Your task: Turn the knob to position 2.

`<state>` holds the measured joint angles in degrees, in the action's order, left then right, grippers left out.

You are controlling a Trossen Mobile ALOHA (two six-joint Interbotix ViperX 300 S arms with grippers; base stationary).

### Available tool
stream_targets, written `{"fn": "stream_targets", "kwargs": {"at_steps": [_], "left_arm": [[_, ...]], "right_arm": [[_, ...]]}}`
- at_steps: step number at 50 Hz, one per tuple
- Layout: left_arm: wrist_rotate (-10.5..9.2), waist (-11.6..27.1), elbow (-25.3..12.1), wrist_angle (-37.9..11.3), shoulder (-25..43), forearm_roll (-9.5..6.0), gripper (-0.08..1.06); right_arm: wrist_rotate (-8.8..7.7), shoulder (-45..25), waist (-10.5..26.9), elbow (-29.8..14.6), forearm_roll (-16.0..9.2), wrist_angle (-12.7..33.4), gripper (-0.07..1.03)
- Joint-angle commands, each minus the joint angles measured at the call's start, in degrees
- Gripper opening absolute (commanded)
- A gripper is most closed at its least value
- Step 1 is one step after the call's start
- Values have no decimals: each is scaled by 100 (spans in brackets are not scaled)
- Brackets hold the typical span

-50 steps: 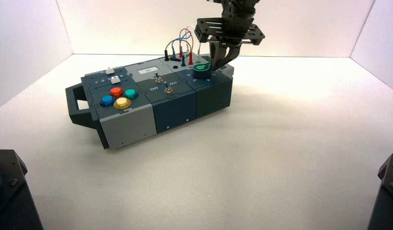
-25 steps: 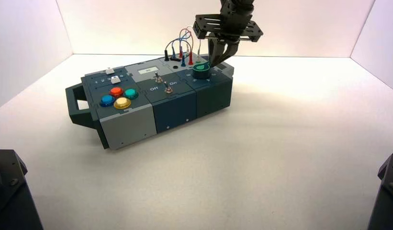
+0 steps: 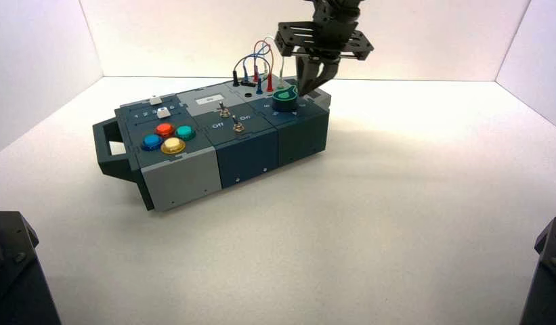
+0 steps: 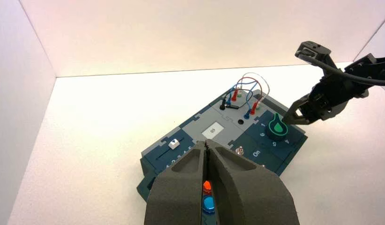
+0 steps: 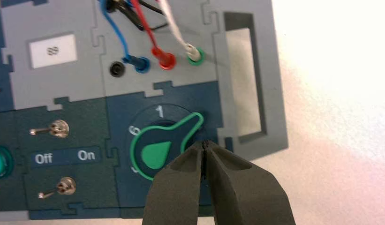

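The knob (image 5: 158,151) is dark green with a bright green rim and sits at the box's far right end (image 3: 285,99). Its pointer tab (image 5: 192,123) aims past the "1", toward the box's handle slot. My right gripper (image 5: 204,143) is shut and empty, with its tips right beside the tab's base. In the high view it hangs just over the knob's right side (image 3: 304,89). It also shows in the left wrist view (image 4: 288,119), next to the knob (image 4: 276,127). My left gripper (image 4: 207,144) is shut and empty, held back above the box's button end.
Plugged wires (image 3: 260,68) stand just behind the knob. Two metal toggle switches (image 5: 58,128) marked Off/On lie beside it, then four coloured push-buttons (image 3: 168,136) and a slider (image 4: 174,144). The box's handle (image 3: 107,149) is at its left end. White walls surround the table.
My right gripper has barely moved over the knob. The box and the left arm have not moved.
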<state>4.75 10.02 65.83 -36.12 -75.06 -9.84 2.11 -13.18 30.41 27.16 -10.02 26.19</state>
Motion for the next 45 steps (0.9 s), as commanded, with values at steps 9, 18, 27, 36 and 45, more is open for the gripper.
{"fn": "stream_targets", "kwargs": {"at_steps": [9, 18, 27, 36, 45], "left_arm": [[26, 26, -79, 79, 88, 9, -3], [26, 18, -70, 88, 141, 35, -3], [35, -9, -79, 79, 211, 44, -3], [44, -44, -70, 79, 193, 62, -3], [35, -70, -70, 88, 176, 62, -3]], "right_arm": [[0, 615, -308, 53, 141, 53, -2], [-26, 1371, -299, 149, 308, 114, -2], [-123, 2241, -193, 62, 308, 431, -2], [-193, 2681, -141, 79, 316, 668, -2], [-246, 2786, -132, 176, 360, 782, -2]]}}
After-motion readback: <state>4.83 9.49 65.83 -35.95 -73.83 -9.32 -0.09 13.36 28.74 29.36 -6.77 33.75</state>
